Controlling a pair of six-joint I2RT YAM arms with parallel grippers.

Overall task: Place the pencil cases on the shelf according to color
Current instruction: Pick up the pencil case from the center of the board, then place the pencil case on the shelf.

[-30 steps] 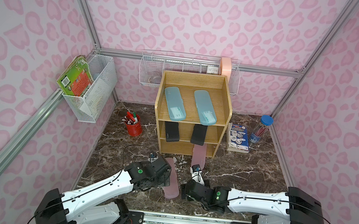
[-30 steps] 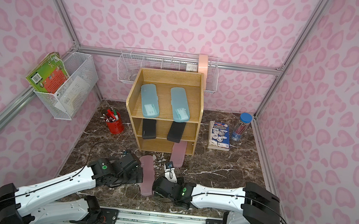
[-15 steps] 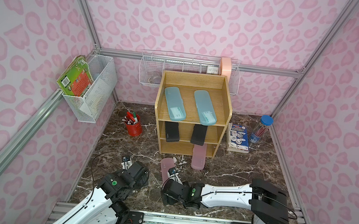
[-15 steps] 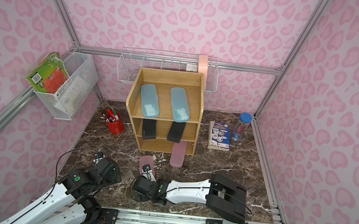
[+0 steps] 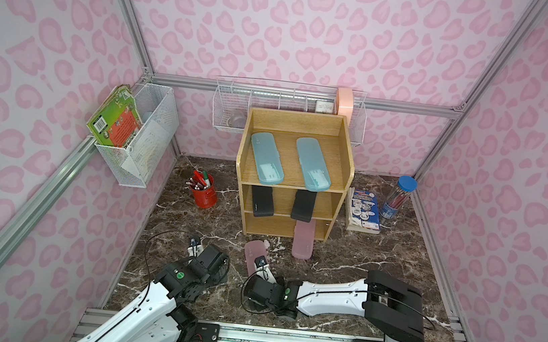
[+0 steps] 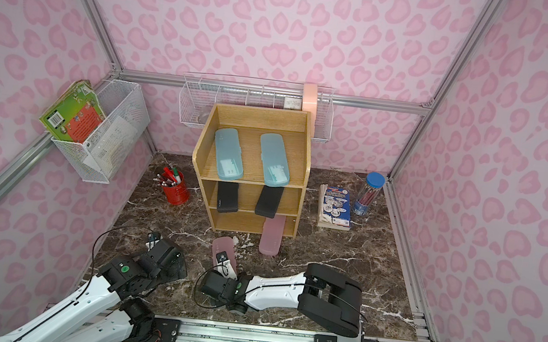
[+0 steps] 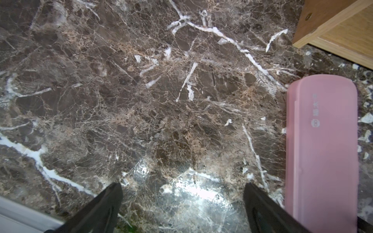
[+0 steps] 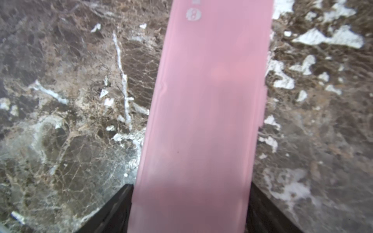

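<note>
1. The right pincer clasps the near end of a translucent pink rounded plastic pencil case.
2. At its nine o'clock, the left pincer gapes over the brown marble tabletop.
3. At twelve o'clock stands the light oak three-tier shelf; a second pink case pokes from its bottom tier.

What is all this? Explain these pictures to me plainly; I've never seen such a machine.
Two white robot arms work on a marble tabletop. Two pictures look down from above on the whole scene; two come from cameras on the arms' wrists. The wooden shelf holds two blue cases on top and two black cases in the middle; the far pink case pokes out of the bottom tier. The left pincer is open over bare marble. The right pincer grips the near pink case by its long edges.
</note>
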